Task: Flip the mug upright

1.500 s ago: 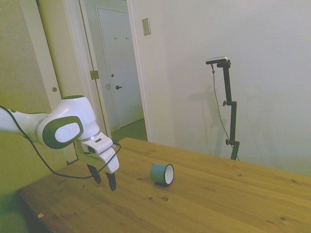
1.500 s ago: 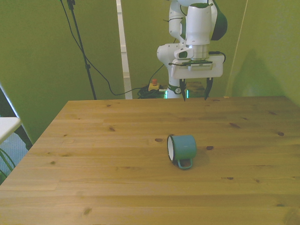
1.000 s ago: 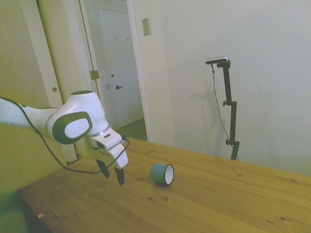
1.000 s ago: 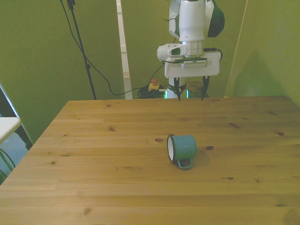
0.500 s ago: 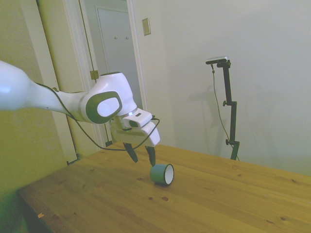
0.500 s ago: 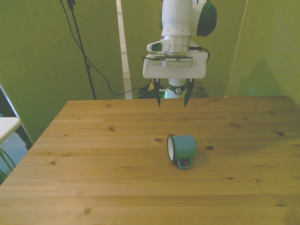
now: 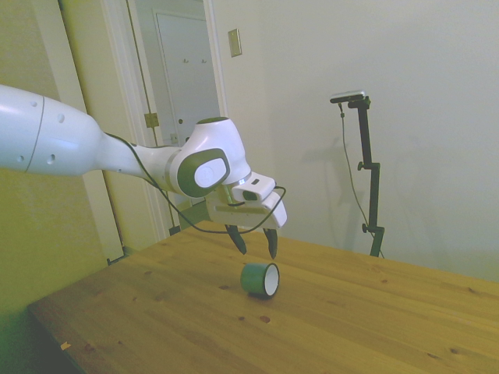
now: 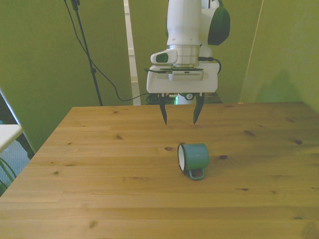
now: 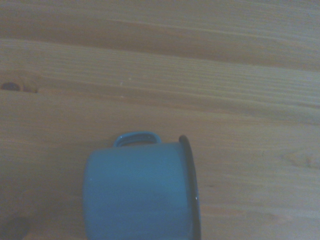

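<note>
The teal mug (image 8: 194, 157) lies on its side on the wooden table (image 8: 99, 164), its white inside and dark rim facing the front view's left and its loop handle toward the camera. In the side view the mug (image 7: 260, 279) shows its white opening. My gripper (image 8: 179, 115) hangs open above the table, just behind the mug and a little higher, fingers pointing down with nothing between them. In the side view the gripper (image 7: 255, 242) sits right above the mug. The wrist view shows the mug (image 9: 137, 192) close up, with its handle and dark rim.
The table's (image 7: 351, 327) planks carry dark knots near the mug. Black cables (image 8: 94, 69) hang behind the table's far edge. A white door (image 7: 191, 109) and a wall stand beyond the table in the side view.
The arm has swung out over the table from its far edge, carrying the open gripper to just above and behind the mug. The mug has not moved.
</note>
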